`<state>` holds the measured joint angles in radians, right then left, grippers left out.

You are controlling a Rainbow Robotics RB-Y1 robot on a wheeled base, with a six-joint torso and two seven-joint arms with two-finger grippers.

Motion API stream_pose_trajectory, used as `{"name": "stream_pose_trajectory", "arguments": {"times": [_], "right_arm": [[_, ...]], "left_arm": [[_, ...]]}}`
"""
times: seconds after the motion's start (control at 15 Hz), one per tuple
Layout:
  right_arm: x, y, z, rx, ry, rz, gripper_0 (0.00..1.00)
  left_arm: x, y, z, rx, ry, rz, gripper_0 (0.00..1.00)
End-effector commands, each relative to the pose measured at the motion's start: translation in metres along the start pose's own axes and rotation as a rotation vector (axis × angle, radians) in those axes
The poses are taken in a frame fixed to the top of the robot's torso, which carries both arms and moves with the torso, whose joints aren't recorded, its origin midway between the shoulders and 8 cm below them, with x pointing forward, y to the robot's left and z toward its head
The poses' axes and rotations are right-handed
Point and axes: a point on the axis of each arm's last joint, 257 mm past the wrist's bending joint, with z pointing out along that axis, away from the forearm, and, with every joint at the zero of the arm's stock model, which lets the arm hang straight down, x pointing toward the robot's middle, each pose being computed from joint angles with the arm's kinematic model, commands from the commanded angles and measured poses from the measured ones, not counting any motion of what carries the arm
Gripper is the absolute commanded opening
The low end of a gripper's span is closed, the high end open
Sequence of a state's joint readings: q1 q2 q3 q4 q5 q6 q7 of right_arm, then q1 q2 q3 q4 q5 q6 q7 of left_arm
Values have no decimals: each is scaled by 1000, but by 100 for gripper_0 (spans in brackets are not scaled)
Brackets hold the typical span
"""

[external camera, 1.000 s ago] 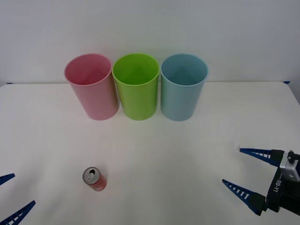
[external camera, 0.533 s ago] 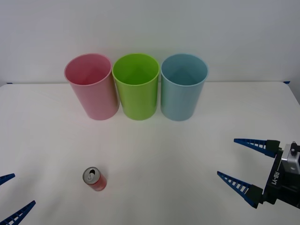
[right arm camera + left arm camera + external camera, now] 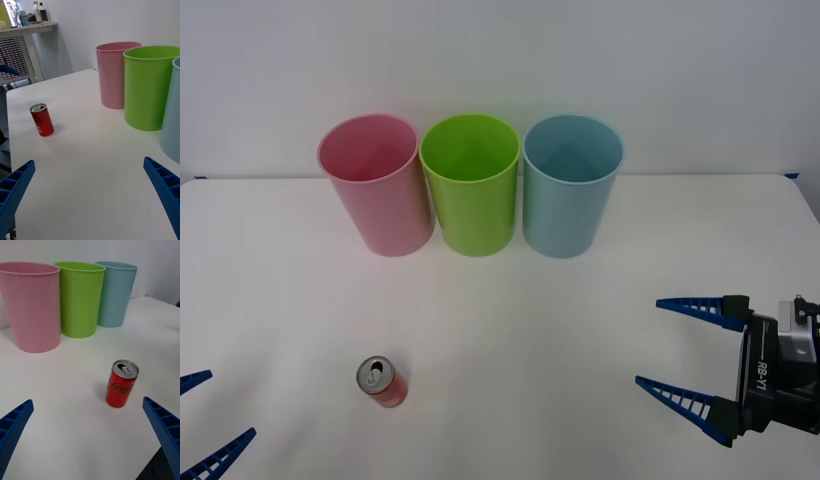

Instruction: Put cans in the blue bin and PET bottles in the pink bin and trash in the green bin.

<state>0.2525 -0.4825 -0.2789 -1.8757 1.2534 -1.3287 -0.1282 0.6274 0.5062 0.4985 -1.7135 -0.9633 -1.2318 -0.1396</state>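
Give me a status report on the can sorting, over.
Right gripper open, high over the table's right side; left gripper open at the near left corner. Red can upright on the table, untouched. Blue bin unobstructed.

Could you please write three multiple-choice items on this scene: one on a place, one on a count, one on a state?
1. Which bin stands in the middle?
A. pink bin
B. green bin
C. blue bin

2. How many cans are on the table?
A. none
B. one
C. three

3. How does the can stand?
A. upright
B. on its side
C. crushed flat

Answers: 1 B, green sits between pink and blue. 2 B, a single red can shows. 3 A, its silver top faces up, apart from the open left gripper and right gripper.
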Motion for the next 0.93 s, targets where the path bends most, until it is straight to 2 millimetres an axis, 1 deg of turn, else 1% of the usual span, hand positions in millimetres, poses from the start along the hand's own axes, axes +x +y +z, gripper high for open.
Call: {"name": "stream_pose_trajectory", "arguments": {"times": [0.07, 0.27, 0.53, 0.93], "right_arm": [[10, 14, 16, -53, -7, 16, 100], [14, 27, 32, -104, -17, 8, 100], [24, 36, 55, -120, -3, -17, 100], [33, 55, 101, -124, -1, -20, 100]], "left_arm": [[0, 0, 0, 0, 0, 0, 100], [0, 0, 0, 0, 0, 0, 100], [0, 0, 0, 0, 0, 0, 100], [0, 0, 0, 0, 0, 0, 100]]}}
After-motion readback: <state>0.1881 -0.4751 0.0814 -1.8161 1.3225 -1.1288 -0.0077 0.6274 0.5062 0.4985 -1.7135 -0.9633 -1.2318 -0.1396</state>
